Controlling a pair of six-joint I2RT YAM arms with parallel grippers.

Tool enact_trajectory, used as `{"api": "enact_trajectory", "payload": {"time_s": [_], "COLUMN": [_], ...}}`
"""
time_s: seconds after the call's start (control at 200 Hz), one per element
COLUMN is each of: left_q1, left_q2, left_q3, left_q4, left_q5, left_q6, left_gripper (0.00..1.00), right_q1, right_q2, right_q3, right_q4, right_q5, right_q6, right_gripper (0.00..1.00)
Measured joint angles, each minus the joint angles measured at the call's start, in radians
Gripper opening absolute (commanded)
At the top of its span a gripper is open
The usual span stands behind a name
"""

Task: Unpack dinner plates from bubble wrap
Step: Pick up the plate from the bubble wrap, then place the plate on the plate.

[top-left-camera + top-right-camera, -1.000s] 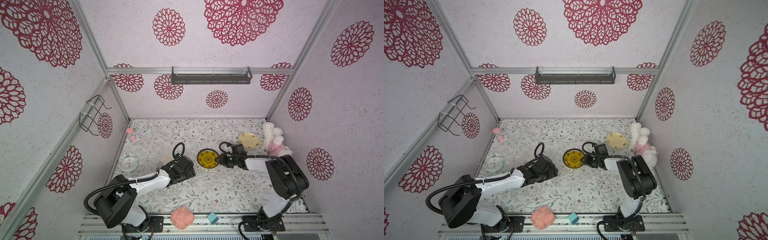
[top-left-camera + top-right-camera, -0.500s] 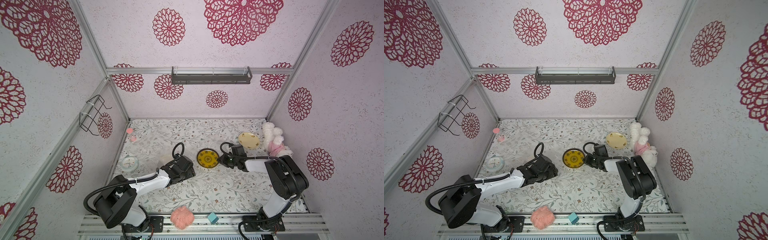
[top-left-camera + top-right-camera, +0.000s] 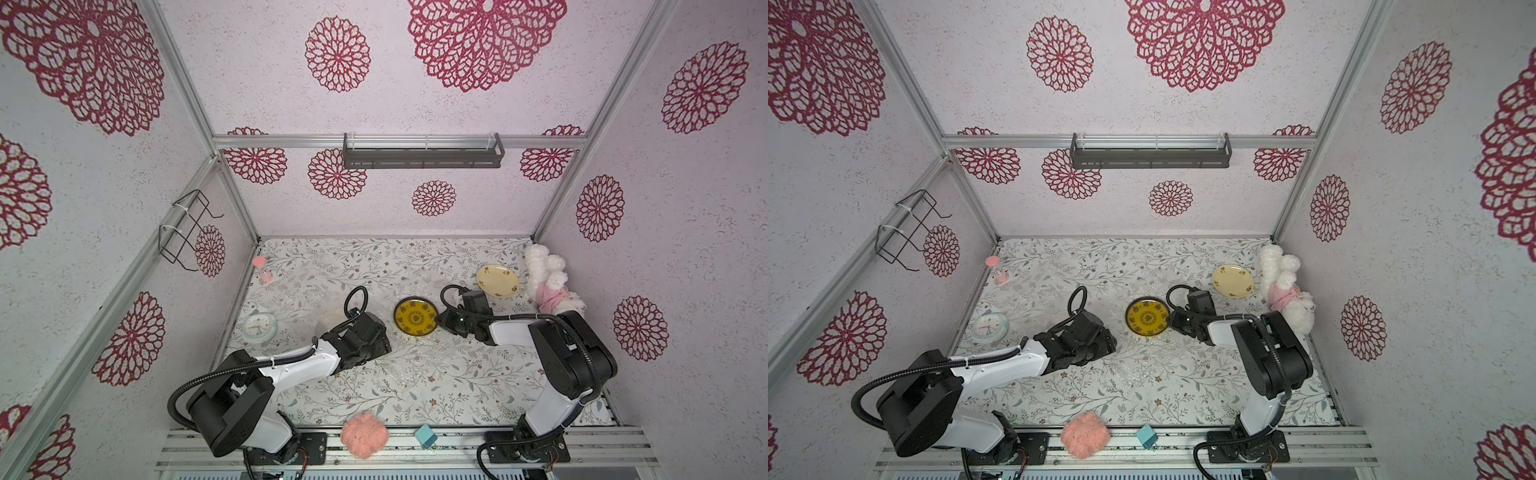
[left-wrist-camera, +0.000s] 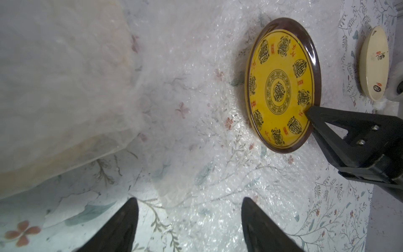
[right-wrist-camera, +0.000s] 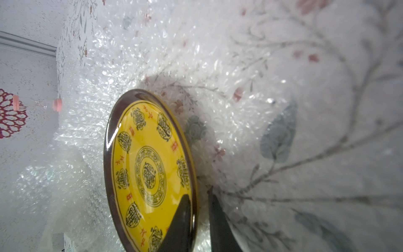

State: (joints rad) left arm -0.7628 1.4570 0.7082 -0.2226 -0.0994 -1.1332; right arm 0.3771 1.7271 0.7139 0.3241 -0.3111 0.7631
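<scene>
In both top views a bright yellow dinner plate [image 3: 415, 319] [image 3: 1147, 318] with a dark rim lies mid-table on clear bubble wrap [image 4: 196, 131] [image 5: 152, 54]. My right gripper [image 5: 197, 194] is shut on its near rim, one finger on the yellow face and one under the edge. The same gripper [image 4: 309, 111] shows in the left wrist view. A bare cream plate [image 3: 497, 281] [image 4: 374, 63] sits at the back right. My left gripper [image 4: 189, 199] is open above the wrap, holding nothing. Beside it a pale cream shape [image 4: 65, 98] shows through cloudy folded wrap.
A white clock [image 3: 259, 326] and a pink hourglass [image 3: 261, 268] stand by the left wall. A white plush toy [image 3: 546, 282] leans in the back right corner. A pink yarn ball [image 3: 365, 434] and a teal cube [image 3: 426, 435] rest on the front rail.
The right gripper's jaws have closed onto the yellow plate's rim. The plate and the left arm have hardly moved.
</scene>
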Motion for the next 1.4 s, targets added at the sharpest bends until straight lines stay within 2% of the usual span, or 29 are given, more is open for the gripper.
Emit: {"api": "enact_trajectory", "payload": {"time_s": [0.265, 0.666, 1.081, 1.401], "left_q1": [0.0, 0.0, 0.0, 0.002], "left_q2": [0.0, -0.021, -0.018, -0.017], "left_q3": [0.0, -0.005, -0.004, -0.002], "left_q4": [0.0, -0.005, -0.016, -0.015], "left_q5": [0.002, 0.0, 0.0, 0.0], "left_q6": [0.0, -0.007, -0.004, 0.015], "left_gripper": [0.78, 0.83, 0.84, 0.85], "right_q1": [0.0, -0.044, -0.233, -0.394], "right_q2": [-0.009, -0.139, -0.279, -0.293], "right_q3": [-0.001, -0.007, -0.058, -0.068], "right_q4": [0.003, -0.042, -0.105, -0.097], "right_q5": [0.006, 0.016, -0.03, -0.06], "right_q6": [0.017, 0.025, 0.035, 0.091], "right_gripper": [0.0, 0.0, 0.0, 0.0]}}
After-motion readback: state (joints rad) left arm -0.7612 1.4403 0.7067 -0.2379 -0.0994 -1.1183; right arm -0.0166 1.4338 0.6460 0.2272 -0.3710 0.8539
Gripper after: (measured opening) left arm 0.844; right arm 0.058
